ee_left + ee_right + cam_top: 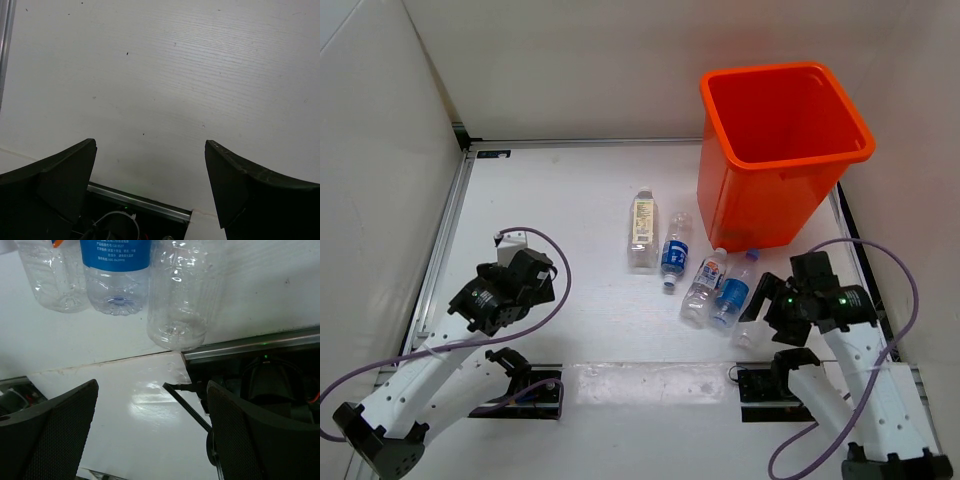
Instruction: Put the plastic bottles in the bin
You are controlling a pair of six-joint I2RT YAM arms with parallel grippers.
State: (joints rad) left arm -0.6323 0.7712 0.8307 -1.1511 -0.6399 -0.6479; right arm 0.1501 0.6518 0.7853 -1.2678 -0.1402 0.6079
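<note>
The orange bin (pixel 785 150) stands upright at the back right. Four bottles lie on the table left of and in front of it: a cream-label one (pixel 642 228), a blue-label one (pixel 675 250), a white-red-label one (pixel 703 288) and a second blue-label one (pixel 733 292). A label-less clear bottle (pixel 748 333) lies partly under my right gripper (pixel 782 308). The right wrist view shows three bottle bottoms: the white-red-label bottle (pixel 52 277), a blue-label bottle (pixel 116 275) and the clear bottle (pixel 180 295). The right gripper (pixel 152 425) is open and empty, short of them. My left gripper (pixel 510 285) is open and empty over bare table (pixel 150 185).
White walls close the table at the left, back and right. A metal rail (pixel 440 240) runs along the left edge. The arm bases and their mounts (pixel 765 382) sit at the near edge, with purple cables (pixel 880 300) looping beside each arm.
</note>
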